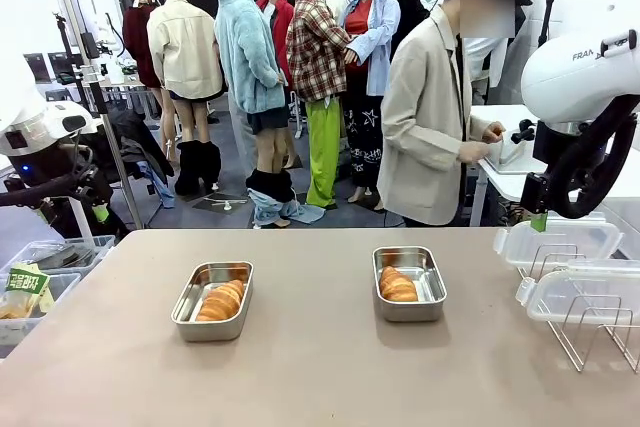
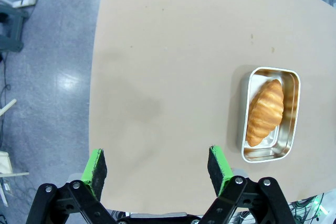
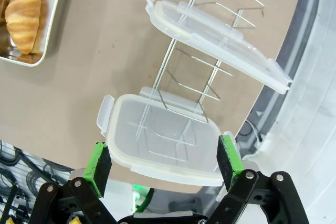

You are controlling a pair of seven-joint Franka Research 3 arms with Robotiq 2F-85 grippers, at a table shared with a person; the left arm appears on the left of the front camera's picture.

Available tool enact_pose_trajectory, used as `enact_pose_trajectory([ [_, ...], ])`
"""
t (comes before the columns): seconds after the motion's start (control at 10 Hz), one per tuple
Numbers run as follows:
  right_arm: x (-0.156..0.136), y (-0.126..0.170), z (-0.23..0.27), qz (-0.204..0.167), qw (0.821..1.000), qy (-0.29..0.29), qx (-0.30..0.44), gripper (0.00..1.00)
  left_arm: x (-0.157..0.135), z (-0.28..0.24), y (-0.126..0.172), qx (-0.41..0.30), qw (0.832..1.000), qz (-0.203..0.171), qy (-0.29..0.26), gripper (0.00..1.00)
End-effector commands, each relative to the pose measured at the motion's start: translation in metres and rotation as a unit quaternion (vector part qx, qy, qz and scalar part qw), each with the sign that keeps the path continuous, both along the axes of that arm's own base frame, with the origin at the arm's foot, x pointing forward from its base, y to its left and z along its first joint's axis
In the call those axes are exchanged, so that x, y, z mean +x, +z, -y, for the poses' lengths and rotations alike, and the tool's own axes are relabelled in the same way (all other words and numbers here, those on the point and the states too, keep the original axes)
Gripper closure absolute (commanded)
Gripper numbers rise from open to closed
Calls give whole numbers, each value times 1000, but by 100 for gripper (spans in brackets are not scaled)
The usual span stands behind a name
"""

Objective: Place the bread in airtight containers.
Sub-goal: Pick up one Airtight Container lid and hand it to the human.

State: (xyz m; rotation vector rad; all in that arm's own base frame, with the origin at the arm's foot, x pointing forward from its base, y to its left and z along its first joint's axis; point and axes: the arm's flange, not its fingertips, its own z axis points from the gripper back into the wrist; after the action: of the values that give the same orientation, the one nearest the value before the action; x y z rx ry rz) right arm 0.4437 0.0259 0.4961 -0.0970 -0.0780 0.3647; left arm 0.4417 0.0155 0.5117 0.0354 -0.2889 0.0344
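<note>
Two steel airtight containers stand uncovered on the table, one at the left (image 1: 187,309) and one at the right (image 1: 432,282). Each holds one golden bread roll (image 1: 221,302) (image 1: 397,285). My left gripper (image 2: 157,169) hangs open high above the table's left edge, with the left container (image 2: 244,114) and its bread (image 2: 266,111) off to its side. My right gripper (image 3: 164,161) is open above a translucent lid (image 3: 163,137) resting on the wire rack (image 3: 210,72); a second lid (image 3: 215,38) lies farther along the rack. The right container (image 3: 50,30) and its bread (image 3: 25,9) sit at that view's top left.
The wire rack (image 1: 590,332) with both lids (image 1: 555,244) (image 1: 585,292) takes up the table's right edge. Plastic bins (image 1: 50,267) stand on the floor off the left side. A person (image 1: 430,117) stands beyond the far edge, turned toward another table.
</note>
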Motion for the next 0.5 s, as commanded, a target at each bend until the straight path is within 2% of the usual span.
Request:
enact_pose_trajectory([
  [0.0,-1,0,0,1,1000,-2,-6,0,1,0,1,1,1000,5,0,0],
  [0.4,-1,0,0,1,1000,-2,-6,0,1,0,1,1,1000,5,0,0],
])
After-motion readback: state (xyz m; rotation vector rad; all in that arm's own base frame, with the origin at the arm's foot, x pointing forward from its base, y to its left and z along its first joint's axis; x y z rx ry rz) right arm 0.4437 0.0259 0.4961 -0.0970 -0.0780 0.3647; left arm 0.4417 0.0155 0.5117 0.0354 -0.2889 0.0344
